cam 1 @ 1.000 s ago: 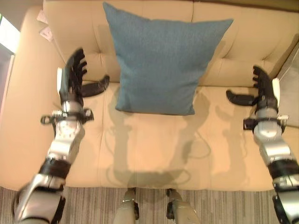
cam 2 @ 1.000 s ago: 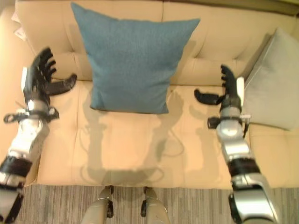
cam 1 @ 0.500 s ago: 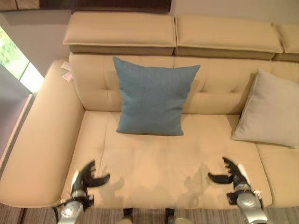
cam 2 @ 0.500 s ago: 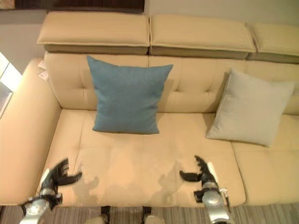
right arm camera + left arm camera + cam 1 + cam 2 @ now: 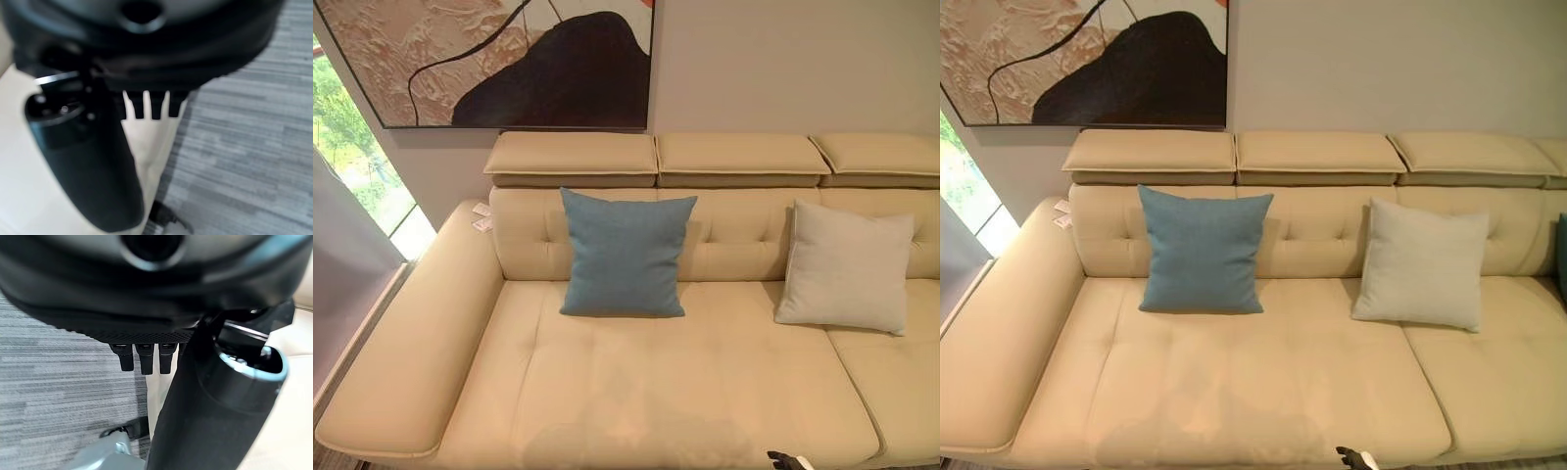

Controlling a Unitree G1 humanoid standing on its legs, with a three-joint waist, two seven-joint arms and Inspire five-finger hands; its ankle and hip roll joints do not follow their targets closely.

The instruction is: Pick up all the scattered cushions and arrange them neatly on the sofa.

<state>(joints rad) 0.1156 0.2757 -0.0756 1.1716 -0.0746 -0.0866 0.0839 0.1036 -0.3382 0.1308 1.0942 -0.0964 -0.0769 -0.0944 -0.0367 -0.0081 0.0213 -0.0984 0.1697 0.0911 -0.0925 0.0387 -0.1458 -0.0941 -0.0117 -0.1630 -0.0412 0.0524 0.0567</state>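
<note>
A blue cushion (image 5: 626, 255) stands upright against the backrest of the cream sofa (image 5: 705, 392), left of the middle. A pale grey cushion (image 5: 847, 266) leans on the backrest further right. Both rest on the seat, apart from each other. Just a dark tip of my right hand (image 5: 1356, 458) shows at the seat's front edge. In the right wrist view my right hand (image 5: 146, 54) hangs open and holds nothing, with the sofa front beside it. My left hand (image 5: 146, 308) is likewise open and holds nothing, above grey carpet.
The sofa's broad left armrest (image 5: 406, 343) runs toward a window (image 5: 352, 147). A large painting (image 5: 509, 64) hangs on the wall above the headrests (image 5: 656, 157). A sliver of something teal (image 5: 1562, 255) shows at the sofa's far right. Striped grey carpet (image 5: 244, 147) lies before the sofa.
The camera has pulled back and tilted up, so more of the sofa and the wall show. Both hands have dropped from over the seat down to the sofa's front. The cushions have not moved.
</note>
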